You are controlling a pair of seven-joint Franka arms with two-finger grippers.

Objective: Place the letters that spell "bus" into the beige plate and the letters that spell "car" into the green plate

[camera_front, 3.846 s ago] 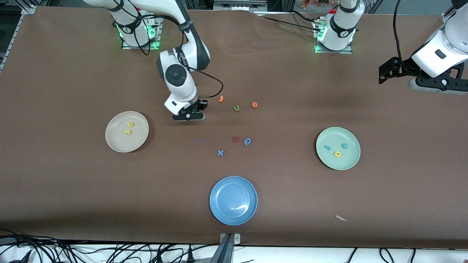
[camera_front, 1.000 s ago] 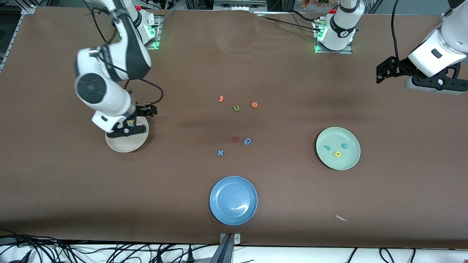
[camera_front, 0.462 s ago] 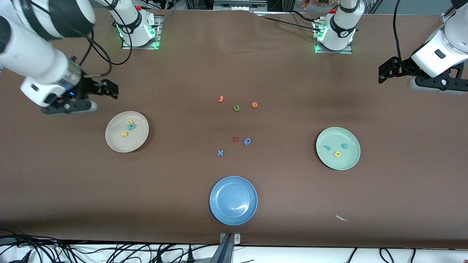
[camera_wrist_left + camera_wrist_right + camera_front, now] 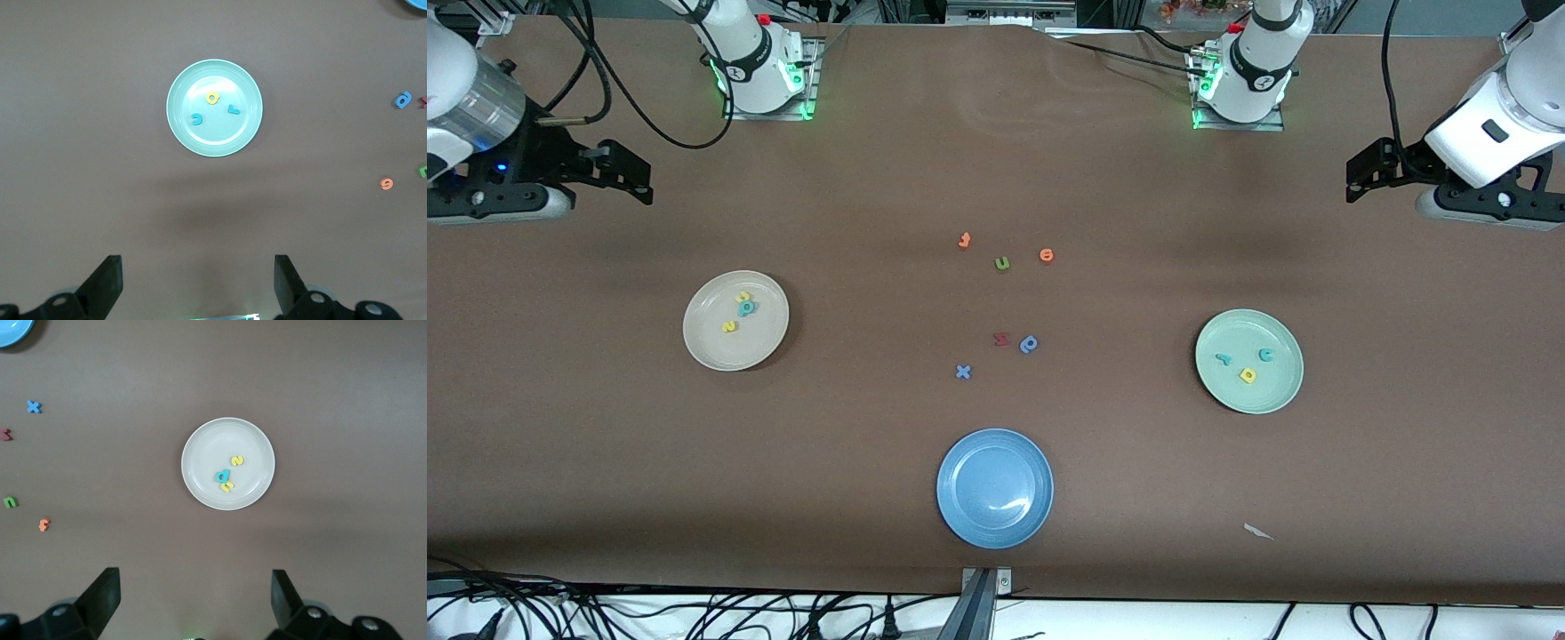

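The beige plate (image 4: 710, 345) lies toward the right arm's end of the table. In it are a teal "b" (image 4: 746, 308), a yellow "u" (image 4: 743, 297) and a yellow "s" (image 4: 729, 326). The green plate (image 4: 1227, 388), toward the left arm's end, holds a teal "c" (image 4: 1265, 354), a teal "r" (image 4: 1224, 359) and a yellow "a" (image 4: 1247, 375). My right gripper (image 4: 636, 178) hangs open and empty, high above the table off the beige plate (image 4: 207, 450). My left gripper (image 4: 1356, 178) waits open and empty, high up off the green plate (image 4: 183, 130).
A blue plate (image 4: 994, 488) sits near the front edge at mid-table. Loose letters lie in the middle: two orange ones (image 4: 964, 240) (image 4: 1047, 256), a green "u" (image 4: 1002, 263), a red one (image 4: 1000, 339), a blue rounded one (image 4: 1029, 344), a blue "x" (image 4: 962, 372). A white scrap (image 4: 1257, 532) lies near the front.
My right arm has risen from over the beige plate and swung out to its end of the table, leaving the teal "b" in the plate. The left arm has stayed put.
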